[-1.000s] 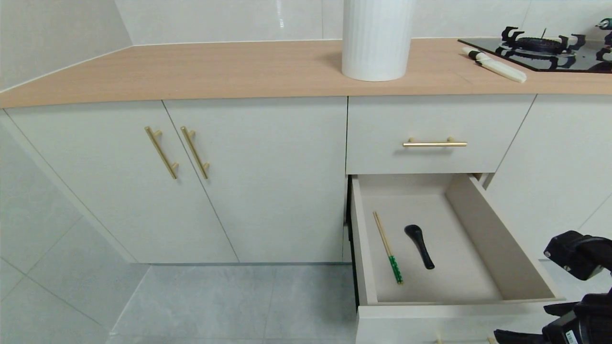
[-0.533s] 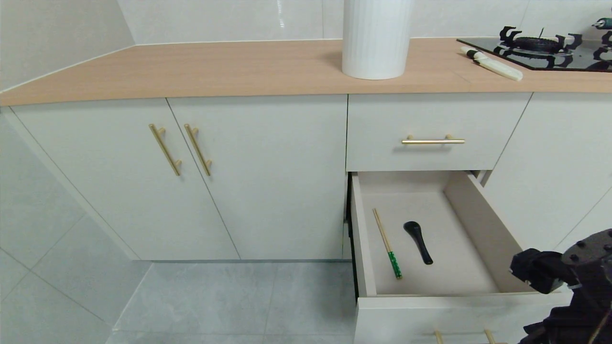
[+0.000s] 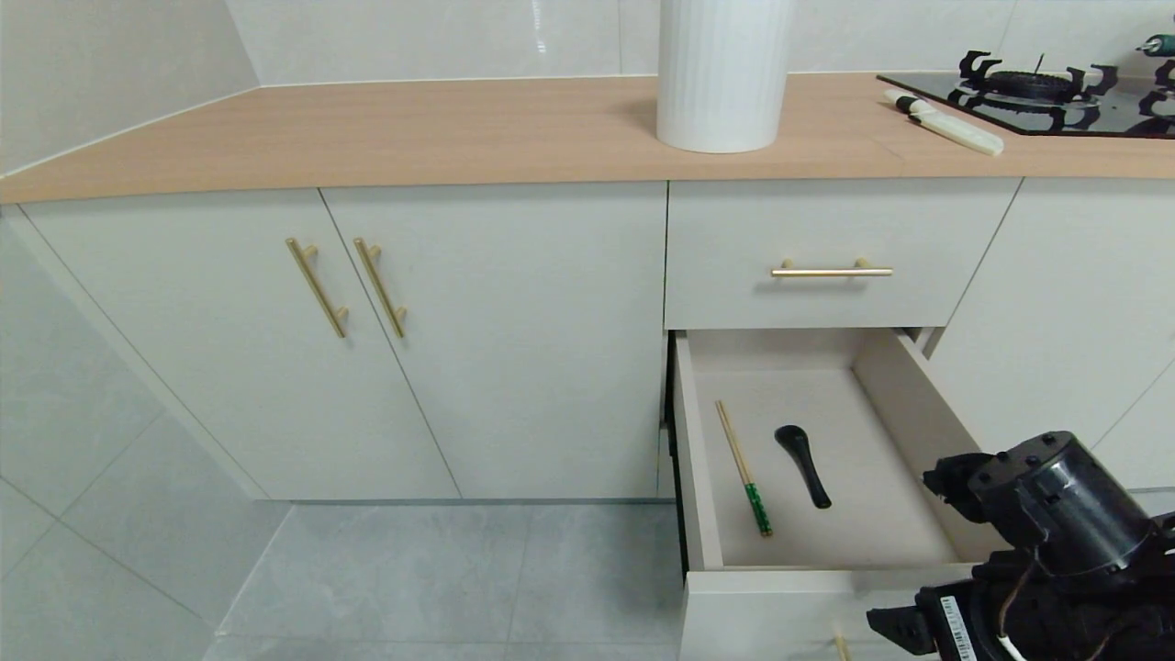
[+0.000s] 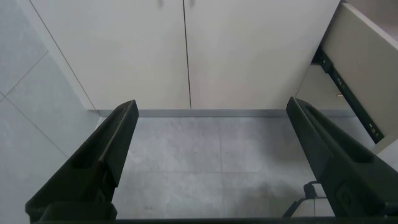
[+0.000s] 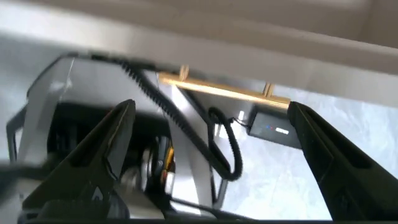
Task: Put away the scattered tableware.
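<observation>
Chopsticks (image 3: 744, 477), green ends perhaps patterned, lie beside black spoon (image 3: 804, 464).

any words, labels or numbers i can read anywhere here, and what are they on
Nothing here can be read as text.
barcode sticker on the right arm: bars and small print, too small to read.
chopsticks in the open drawer: green patterned ends, no lettering I can make out.
spoon: plain black, no print.
white container on the counter: no label visible.
</observation>
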